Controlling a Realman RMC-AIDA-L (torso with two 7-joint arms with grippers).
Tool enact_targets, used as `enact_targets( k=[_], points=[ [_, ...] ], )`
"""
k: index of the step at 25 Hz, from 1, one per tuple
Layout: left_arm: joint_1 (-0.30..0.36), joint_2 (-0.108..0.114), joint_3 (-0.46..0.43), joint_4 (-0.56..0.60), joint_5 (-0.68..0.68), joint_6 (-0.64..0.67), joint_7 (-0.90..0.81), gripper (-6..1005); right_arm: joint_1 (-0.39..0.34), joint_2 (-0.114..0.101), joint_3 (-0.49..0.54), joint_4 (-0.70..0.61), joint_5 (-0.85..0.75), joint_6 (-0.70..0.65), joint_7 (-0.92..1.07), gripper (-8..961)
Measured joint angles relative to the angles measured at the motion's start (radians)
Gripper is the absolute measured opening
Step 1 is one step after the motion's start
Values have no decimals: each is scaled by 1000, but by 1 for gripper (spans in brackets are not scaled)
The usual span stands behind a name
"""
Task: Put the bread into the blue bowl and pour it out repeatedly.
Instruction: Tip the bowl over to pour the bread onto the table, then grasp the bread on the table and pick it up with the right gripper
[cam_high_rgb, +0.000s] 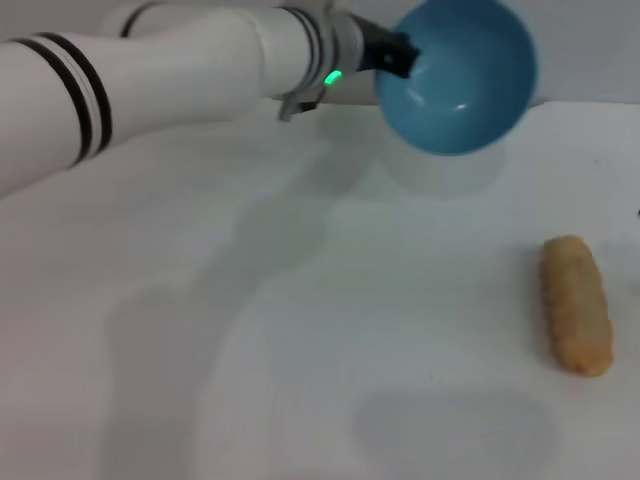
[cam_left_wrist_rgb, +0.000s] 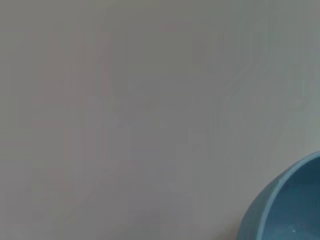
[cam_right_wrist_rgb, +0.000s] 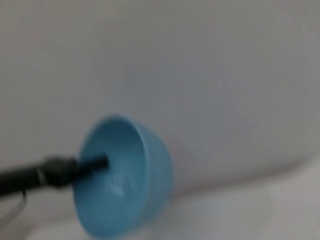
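Observation:
The blue bowl (cam_high_rgb: 462, 75) hangs in the air over the far side of the table, tipped on its side so its empty inside faces me. My left gripper (cam_high_rgb: 400, 56) is shut on the bowl's rim, its arm reaching in from the left. In the right wrist view the blue bowl (cam_right_wrist_rgb: 127, 180) shows with the left gripper (cam_right_wrist_rgb: 95, 163) clamped on its rim. A slice of the blue bowl (cam_left_wrist_rgb: 290, 205) fills one corner of the left wrist view. The bread (cam_high_rgb: 577, 304) lies on the table at the right, tan side up, well below and apart from the bowl. My right gripper is out of view.
The white table (cam_high_rgb: 300, 330) carries only the bread. A pale wall (cam_left_wrist_rgb: 125, 100) stands behind the table's far edge.

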Motion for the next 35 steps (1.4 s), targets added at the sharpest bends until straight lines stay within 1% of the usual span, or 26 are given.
enact_targets(
  k=[1, 3, 4, 5, 8, 13, 17, 19, 20, 23, 26, 27, 29, 31, 32, 35],
  points=[
    [0, 0, 0, 0, 0, 0, 0, -1, 5, 0, 0, -4, -26, 0, 28, 378],
    [8, 1, -36, -16, 0, 7, 17, -1, 17, -2, -4, -9, -71, 0, 85, 377],
    [28, 1, -53, -17, 0, 9, 26, -1, 34, -7, -5, -11, -125, 0, 170, 377],
    [35, 1, -54, -15, 1, 9, 26, -1, 34, -7, -5, -11, -125, 0, 170, 377],
    [47, 1, -55, -12, 1, 10, 27, -1, 49, -17, 8, -31, -201, -3, 281, 378],
    [60, -1, -57, -15, 1, 10, 27, -1, 49, -24, 67, -70, -214, -64, 322, 378],
    [69, -2, -57, -9, 1, 6, 27, -2, 48, -24, 87, -59, -235, -55, 342, 379],
    [73, -2, -58, -7, 1, 4, 27, -2, 47, -26, 94, -44, -277, -52, 352, 395],
    [74, -3, -58, -7, 1, 4, 27, -2, 47, -31, 120, -37, -335, -53, 375, 403],
    [75, -3, -58, -7, 1, 4, 27, -2, 45, -32, 142, -35, -366, -56, 391, 428],
    [75, -4, -58, -6, 1, 4, 27, -2, 43, -32, 150, -9, -378, -52, 395, 534],
    [74, -4, -59, -7, 1, 4, 27, -2, 48, -33, 147, 18, -379, -39, 395, 570],
    [73, -4, -59, -7, 2, 4, 27, -2, 52, -33, 144, 31, -379, -32, 395, 568],
    [73, -4, -59, -7, 2, 4, 27, -2, 61, -32, 142, 48, -376, -18, 392, 565],
    [73, -4, -59, -7, 2, 2, 27, -2, 65, -28, 144, 56, -372, -8, 391, 564],
    [74, -7, -54, -7, 1, -5, 27, -2, 70, -3, 142, 70, -352, 46, 369, 560]
  ],
)
